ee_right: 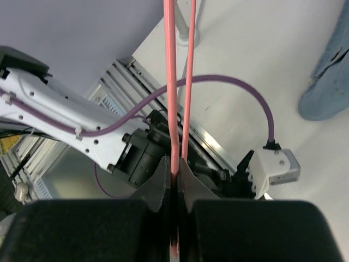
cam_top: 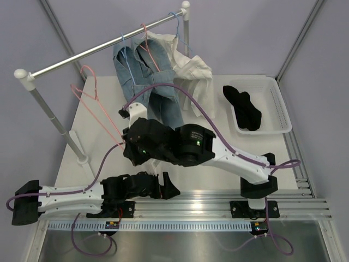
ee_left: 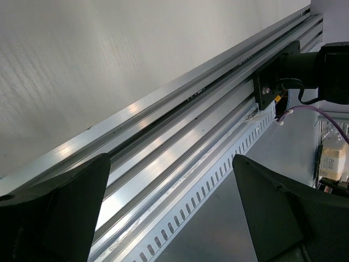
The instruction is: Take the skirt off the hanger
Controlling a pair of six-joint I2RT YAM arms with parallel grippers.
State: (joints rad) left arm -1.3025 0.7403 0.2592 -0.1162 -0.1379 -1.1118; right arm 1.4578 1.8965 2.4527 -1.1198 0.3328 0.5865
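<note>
The right hand (ee_right: 174,174) is clamped on the lower wire of the pink hanger (ee_right: 173,82), its two fingers pressed together with the thin pink strand pinched between them. Seen from above, the right hand (cam_top: 128,144) sits in front of the clothes rail (cam_top: 103,48). The hanger (cam_top: 92,101) runs from it up toward the rail's post on the left arm's side, and no garment is on it. Whether its hook touches the rail cannot be told.

The skirt (cam_top: 244,106), a small crumpled black piece, lies off the hanger in a white basket (cam_top: 281,109). The basket stands on the table (cam_top: 218,125), in front of the rail's far end and well apart from the hanger.

On the rail itself hang blue jeans (cam_top: 158,87) and, just beside them toward the basket, a white shirt (cam_top: 191,71). The hem of the jeans (ee_right: 327,82) shows at the edge of the right wrist view.

The left hand (cam_top: 163,188) holds nothing and sits low and farthest from the rail, beside the aluminium track (cam_top: 207,204) that carries both arm bases. In its own wrist view the left hand (ee_left: 172,164) has its dark fingers (ee_left: 60,213) spread wide, with only the ribbed track (ee_left: 180,125) between them. A purple cable (ee_right: 218,82) loops across the table below the right hand.
</note>
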